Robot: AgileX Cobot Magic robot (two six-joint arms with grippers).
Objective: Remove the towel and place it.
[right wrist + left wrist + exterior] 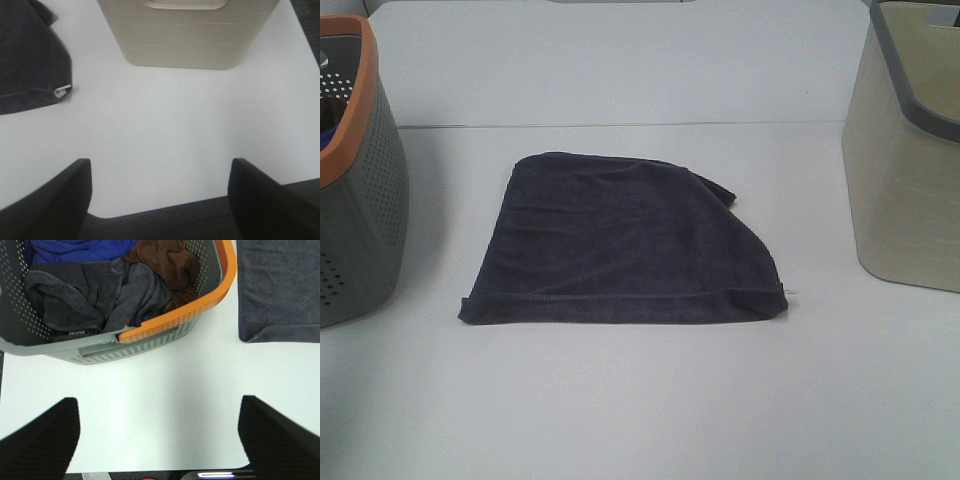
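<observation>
A dark navy-grey terry towel [620, 245] lies folded flat mid-table, between a grey perforated basket with an orange rim [360, 190] and a beige plastic bin [905, 170]. It looks soft, light and floppy; the stitched hem offers a pinch point. Both the left gripper [159, 440] and right gripper [160, 200] hover open, empty, unobstructed.

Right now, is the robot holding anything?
No. Both the left gripper and right gripper are open and empty; the towel lies flat on the table.
</observation>
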